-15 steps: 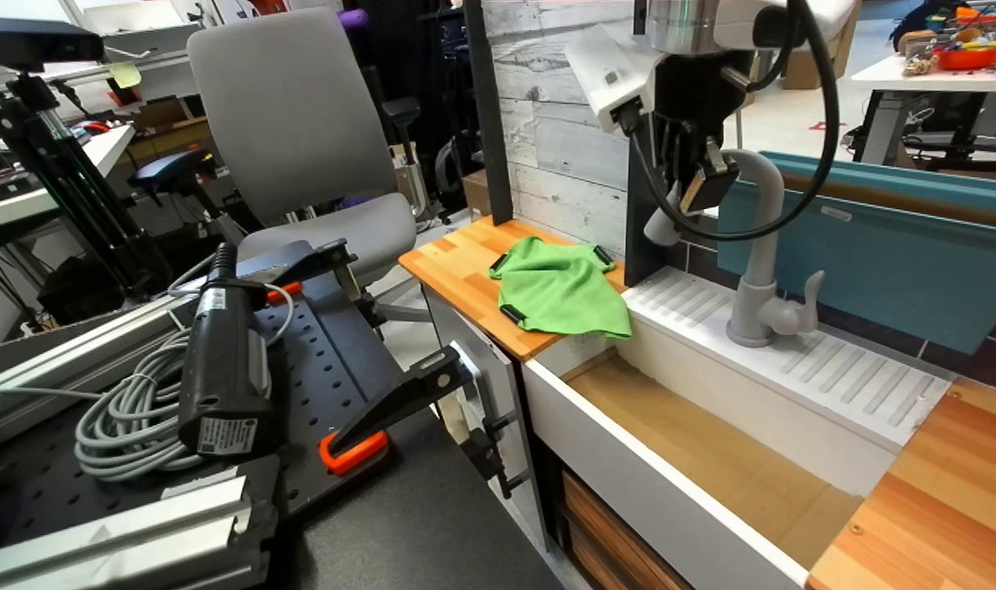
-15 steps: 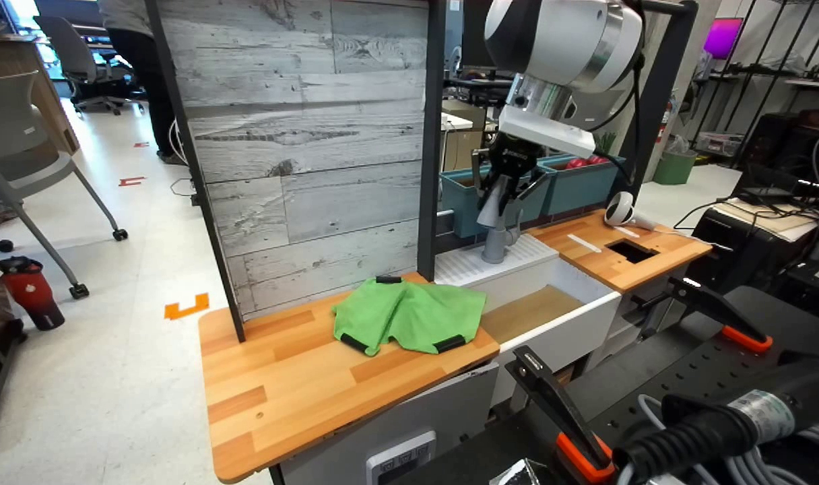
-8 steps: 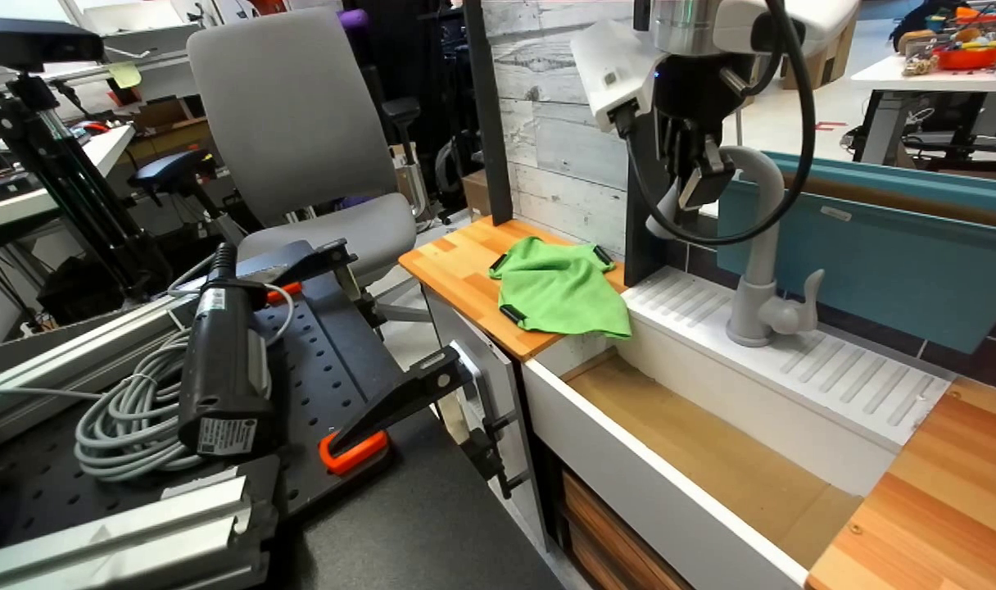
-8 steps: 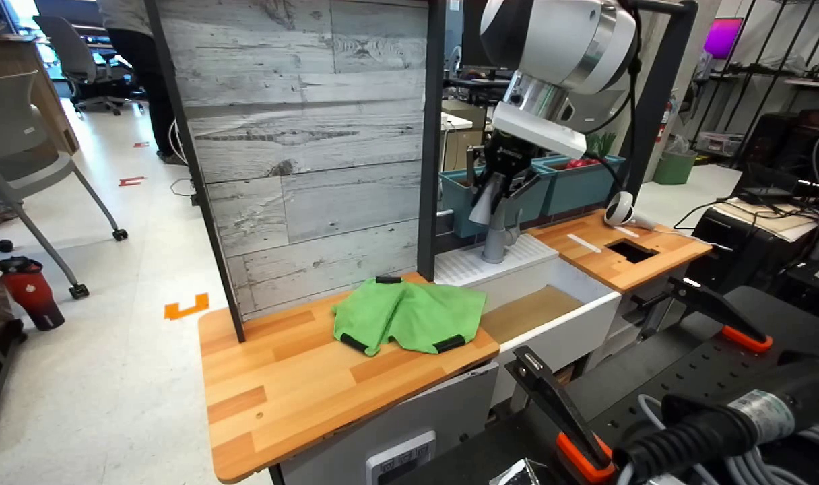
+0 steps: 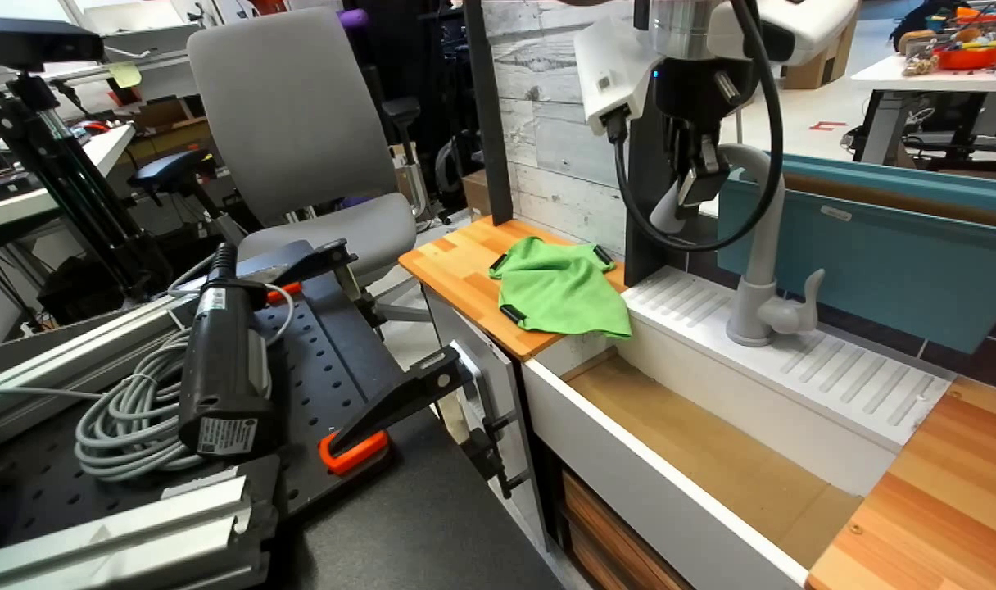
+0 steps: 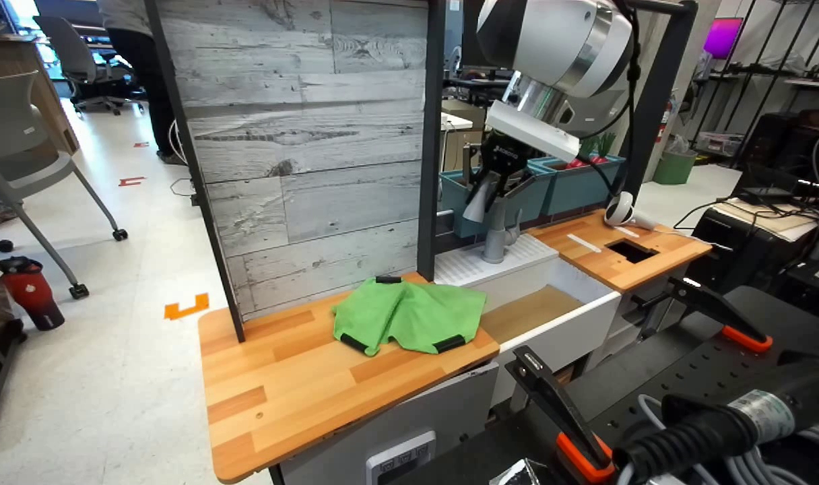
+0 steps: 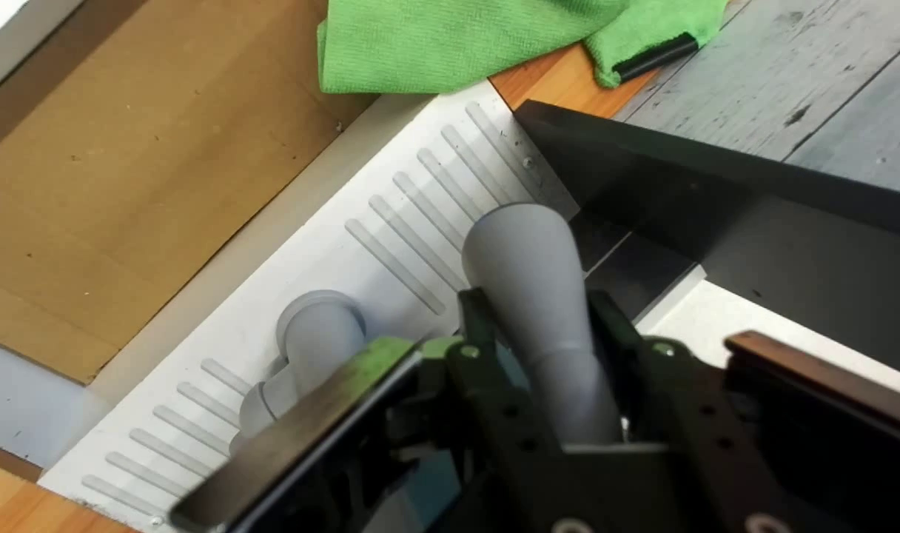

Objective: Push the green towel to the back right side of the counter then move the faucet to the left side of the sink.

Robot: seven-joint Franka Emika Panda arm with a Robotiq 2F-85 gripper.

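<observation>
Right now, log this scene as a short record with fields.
green towel: crumpled on the wooden counter, one edge overhanging the sink
faucet: base upright, spout turned toward the towel's side
gripper: closed, fingers on either side of the spout
contact with spout: yes
blue planter: behind the faucet in both exterior views

A weathered plank panel (image 6: pixel 302 135) stands between dark posts (image 6: pixel 432 135); pale flooring (image 6: pixel 126 391) carries orange tape (image 6: pixel 186 308). A grey office chair (image 5: pixel 289 106), a white-topped table (image 5: pixel 883 78) and open shelving (image 6: pixel 803 82) occupy the background.
</observation>
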